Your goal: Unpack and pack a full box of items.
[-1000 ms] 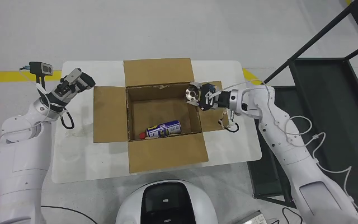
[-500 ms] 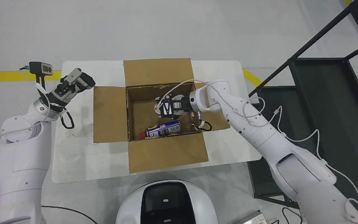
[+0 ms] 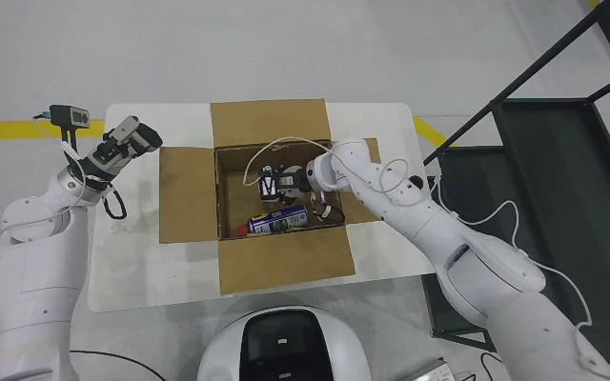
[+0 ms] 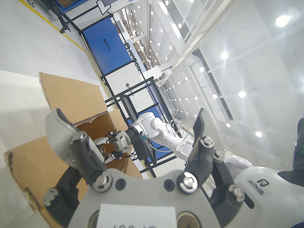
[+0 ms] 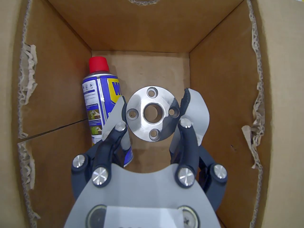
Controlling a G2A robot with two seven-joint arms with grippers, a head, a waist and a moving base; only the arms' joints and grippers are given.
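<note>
Over the last second the right gripper (image 3: 271,183) had carried a round metal flange (image 3: 264,182) from the right-hand rim of the cardboard box (image 3: 221,195) leftward into the opening. It now sat just left of the box's centre, near the middle of the top view. Most of that travel came in the first half second, and the last half second added only a small shift further left. In the right wrist view the right gripper (image 5: 154,102) was pinching the flange (image 5: 158,100) by its edge, one finger on each side. The disc's flat face was turned to the camera and it hung above the box floor (how far above could not be told).

The blue and yellow spray can (image 3: 278,219) with its red cap had not moved. It lay on its side along the lower wall of the box in the top view. In the wrist view the spray can (image 5: 101,96) sat just beside and below the flange.

The left gripper (image 3: 143,135) had stayed where it was, over the upper left corner of the white table (image 3: 381,124), well apart from the box. The left wrist view showed the left gripper (image 4: 128,117) with its fingers spread and nothing between them.

This looked like the packing half of the task. The flange was over open floor and was probably close to being lowered and let go beside the can.
</note>
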